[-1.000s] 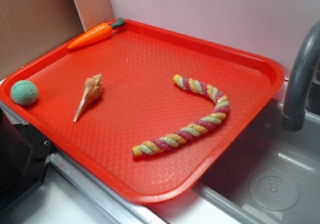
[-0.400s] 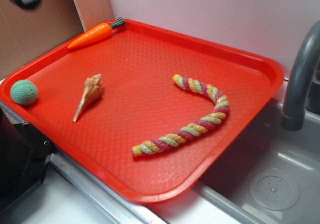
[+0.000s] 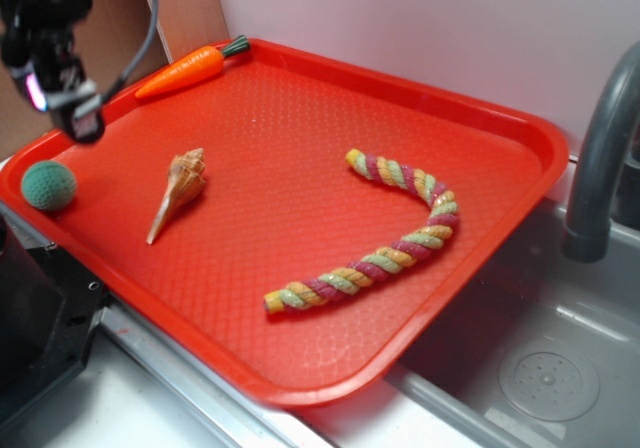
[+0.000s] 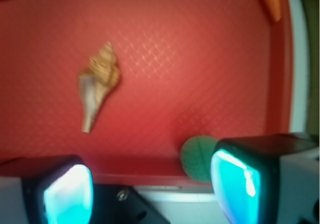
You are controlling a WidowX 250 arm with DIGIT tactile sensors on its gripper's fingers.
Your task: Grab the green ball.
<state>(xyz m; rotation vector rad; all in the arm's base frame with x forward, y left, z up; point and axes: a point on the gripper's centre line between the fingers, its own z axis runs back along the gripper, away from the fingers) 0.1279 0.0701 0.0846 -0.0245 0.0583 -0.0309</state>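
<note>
Exterior view from high at the front, angled down across the whole red tray [image 3: 300,98]; wrist view close above, between the fingers [image 4: 67,194], sharing the seashell [image 3: 178,190], green ball [image 3: 48,185] and carrot [image 3: 185,68].

Green ball [image 4: 197,156] half hidden behind hand's finger [image 4: 250,176]; wrist view blurred.

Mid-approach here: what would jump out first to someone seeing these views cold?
The big red tray fills the scene, with a twisted multicolored rope curving across its right half. At the left edge, the gripper hangs open above the green ball, empty; a seashell lies just right of the ball, and a toy carrot sits on the far rim.
</note>
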